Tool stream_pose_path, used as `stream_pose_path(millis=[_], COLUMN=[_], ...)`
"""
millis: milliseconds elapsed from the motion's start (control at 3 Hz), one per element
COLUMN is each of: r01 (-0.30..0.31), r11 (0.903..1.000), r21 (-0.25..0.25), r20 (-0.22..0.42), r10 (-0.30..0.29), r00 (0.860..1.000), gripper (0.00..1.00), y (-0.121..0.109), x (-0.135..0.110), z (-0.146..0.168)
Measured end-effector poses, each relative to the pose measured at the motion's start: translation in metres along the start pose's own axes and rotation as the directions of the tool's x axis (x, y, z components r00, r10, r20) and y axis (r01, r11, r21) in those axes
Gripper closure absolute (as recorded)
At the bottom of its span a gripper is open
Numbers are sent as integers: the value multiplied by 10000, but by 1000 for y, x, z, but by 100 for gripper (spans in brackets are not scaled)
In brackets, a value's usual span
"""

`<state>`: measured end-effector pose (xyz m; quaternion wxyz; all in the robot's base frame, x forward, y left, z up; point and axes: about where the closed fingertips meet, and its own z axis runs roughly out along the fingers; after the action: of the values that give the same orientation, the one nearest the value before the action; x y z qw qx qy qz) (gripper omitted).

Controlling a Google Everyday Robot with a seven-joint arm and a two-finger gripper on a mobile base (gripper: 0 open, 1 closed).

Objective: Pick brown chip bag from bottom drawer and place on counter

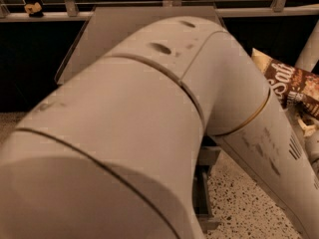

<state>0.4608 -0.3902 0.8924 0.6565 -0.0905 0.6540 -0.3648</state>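
Note:
The brown chip bag [290,85], dark brown with white "Salt" lettering and a cream top band, hangs in the air at the right edge, beside my arm and to the right of the cabinet. My gripper [305,127] shows only as pale parts at the bag's lower edge, shut on the bag. My big white arm [149,133] fills most of the view. The counter [114,29], a flat grey top, lies behind the arm at upper centre. Grey drawer fronts [203,193] show under the arm; I cannot tell which is the bottom drawer.
A railing with a pale ledge [50,16] runs along the back, with a small yellow object [33,7] on it at the top left. Speckled floor [244,208] shows at the lower right. The arm hides most of the counter.

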Motion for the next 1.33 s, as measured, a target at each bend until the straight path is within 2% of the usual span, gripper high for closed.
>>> stream_pose_path(millis=[333, 1333], r01=[-467, -1469], r11=[9975, 9891], r21=[-530, 84], r20=[495, -315], r10=[494, 1471], r00=[9976, 9886], gripper=[100, 100], y=[35, 42], x=[-28, 11], z=[20, 10])
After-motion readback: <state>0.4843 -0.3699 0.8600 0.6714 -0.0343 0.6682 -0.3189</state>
